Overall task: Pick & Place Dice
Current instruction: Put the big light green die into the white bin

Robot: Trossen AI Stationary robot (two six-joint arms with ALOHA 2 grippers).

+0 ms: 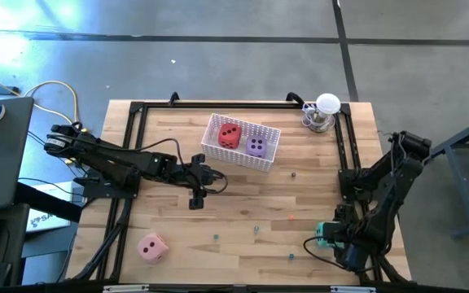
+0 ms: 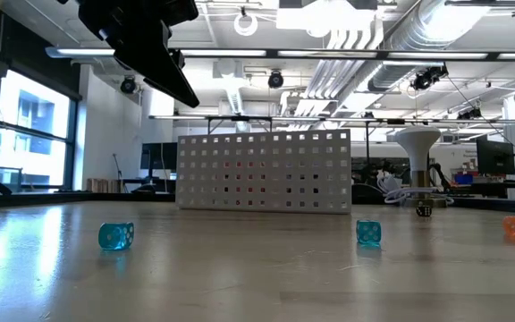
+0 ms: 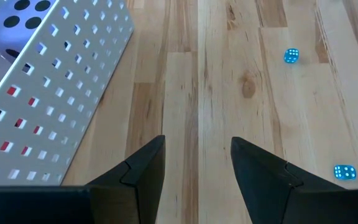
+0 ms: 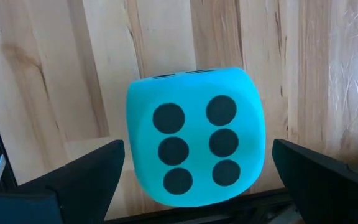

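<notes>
The red die (image 1: 229, 135) and purple die (image 1: 256, 146) lie in the white basket (image 1: 269, 159), the pink die (image 1: 151, 247) sits on the desk (image 1: 243, 203), the left tool (image 1: 195, 197) hangs open beside the basket, and the right tool (image 4: 191, 171) hangs open above the green die (image 4: 194, 135).

1. The left arm (image 1: 120, 163) was black and built of blocky jointed segments, with thin black cables looping beside its wrist.
2. The left gripper (image 3: 196, 177) had two dark, wedge-shaped fingers (image 3: 143, 171) with flat, angular faces.
3. The right arm (image 1: 381, 191) was equally dark, thick and angular.
4. The right gripper (image 4: 194, 174) showed matching matte black fingers (image 4: 82, 171).
</notes>
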